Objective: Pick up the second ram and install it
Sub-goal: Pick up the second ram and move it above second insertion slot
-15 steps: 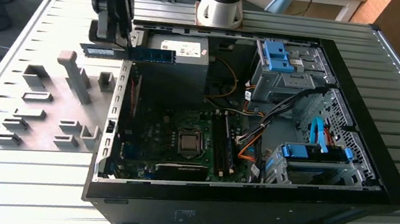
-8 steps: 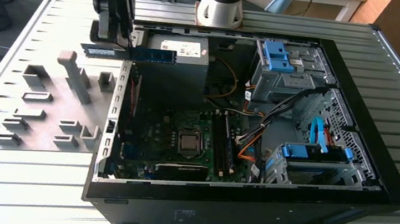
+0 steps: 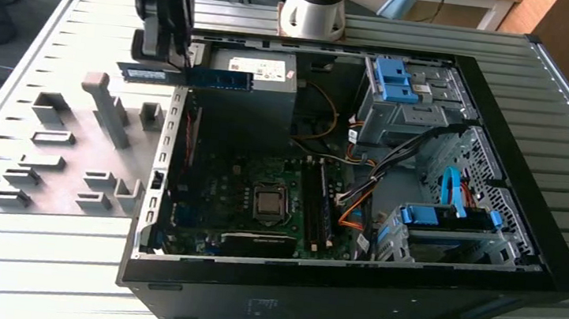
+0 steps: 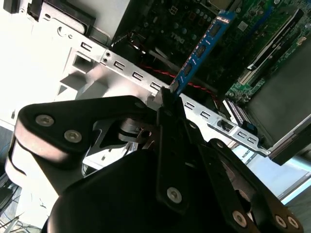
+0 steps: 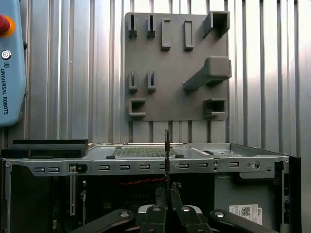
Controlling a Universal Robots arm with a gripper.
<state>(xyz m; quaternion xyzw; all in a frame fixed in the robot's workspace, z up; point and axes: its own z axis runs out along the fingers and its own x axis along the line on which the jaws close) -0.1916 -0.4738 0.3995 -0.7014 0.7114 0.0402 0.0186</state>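
Observation:
The second ram (image 3: 219, 79) is a thin blue-green strip with a pale label, held level in the air over the left wall of the open computer case (image 3: 154, 193), at the exterior view's upper left. My gripper (image 3: 165, 58) is shut on its middle from above. In the second wrist view the ram (image 4: 199, 51) sticks out from between the fingertips (image 4: 167, 99) over the motherboard. The first wrist view shows the ram (image 5: 166, 155) edge-on as a thin dark line above my gripper (image 5: 166, 191).
A grey fixture plate (image 3: 63, 152) with raised blocks lies on the slatted table at the exterior view's left. Inside the case are the motherboard with long black slots (image 3: 317, 203), a power supply (image 3: 254, 93), cables and blue drive cages (image 3: 448, 220). The arm's base (image 3: 316, 8) stands behind the case.

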